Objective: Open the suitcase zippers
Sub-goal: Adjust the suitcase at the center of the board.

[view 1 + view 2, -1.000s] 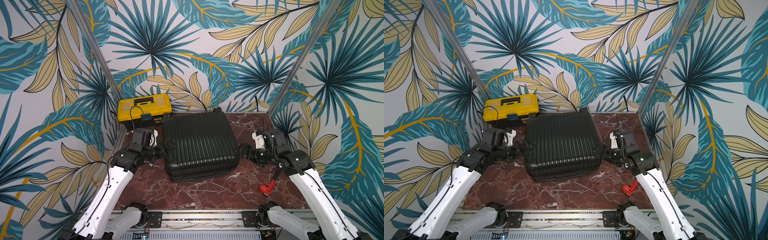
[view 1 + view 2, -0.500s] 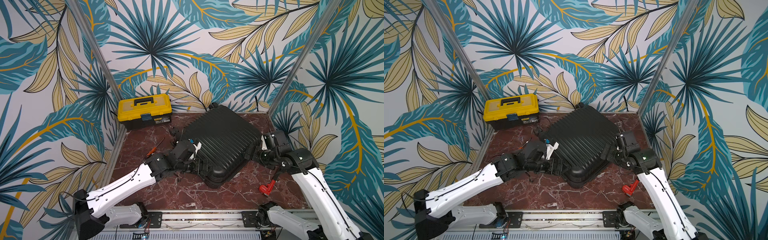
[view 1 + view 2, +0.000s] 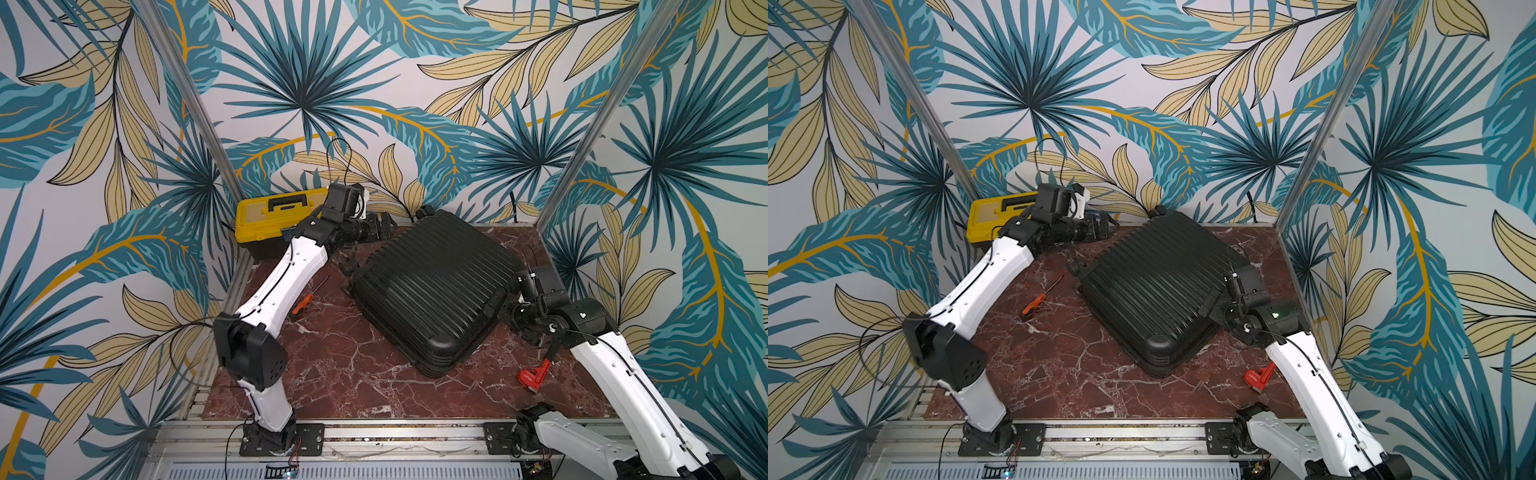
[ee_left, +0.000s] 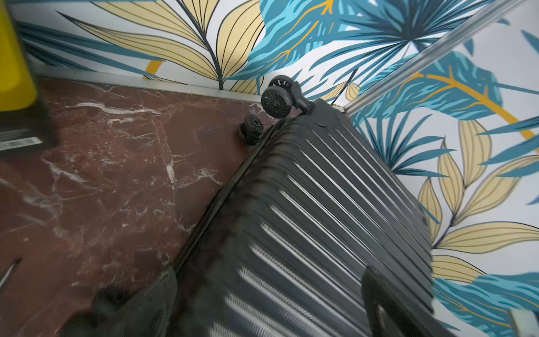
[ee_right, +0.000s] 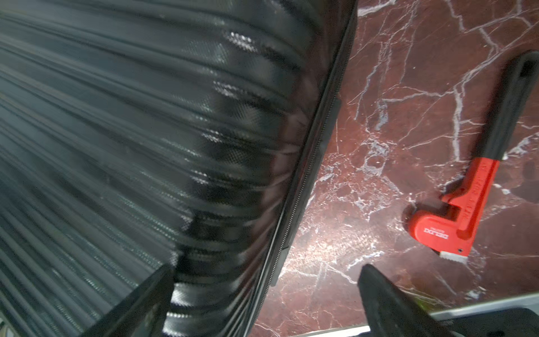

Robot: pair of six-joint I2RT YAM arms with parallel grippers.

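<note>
Black ribbed suitcase [image 3: 432, 286] looks stiff, slippery; both my hands gape empty, so I'd pinch the zipper [image 5: 294, 210] pull.

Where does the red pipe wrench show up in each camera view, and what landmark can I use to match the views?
Top views: the red pipe wrench lies on the marble table at lower right, beside the right arm's white forearm, apart from the suitcase.
Left wrist: not in it.
Right wrist: at the right side, red head toward the bottom edge.
Shared landmark: the ribbed suitcase, seen in all four views.
</note>
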